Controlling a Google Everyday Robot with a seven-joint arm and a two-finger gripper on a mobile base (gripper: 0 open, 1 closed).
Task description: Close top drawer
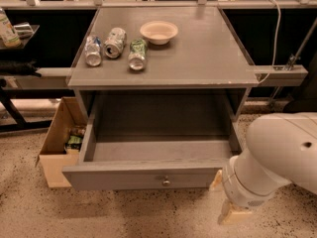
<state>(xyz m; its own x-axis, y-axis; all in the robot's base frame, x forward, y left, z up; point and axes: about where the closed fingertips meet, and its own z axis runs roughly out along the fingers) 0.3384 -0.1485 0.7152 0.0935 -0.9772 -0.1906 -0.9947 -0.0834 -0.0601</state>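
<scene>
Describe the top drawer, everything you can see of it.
The top drawer is a wide, shallow box, grey-painted and wooden-looking, with a plain flat front and one small round silver knob at its centre. It is pulled far out of the grey cabinet, level, and its inside looks empty. A cardboard box stands by its left side. The pincer is low at the front's right end; whether it touches the drawer cannot be told.

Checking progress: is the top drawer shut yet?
No, the top drawer stands pulled out, and the claw hangs off its right front corner.
</scene>
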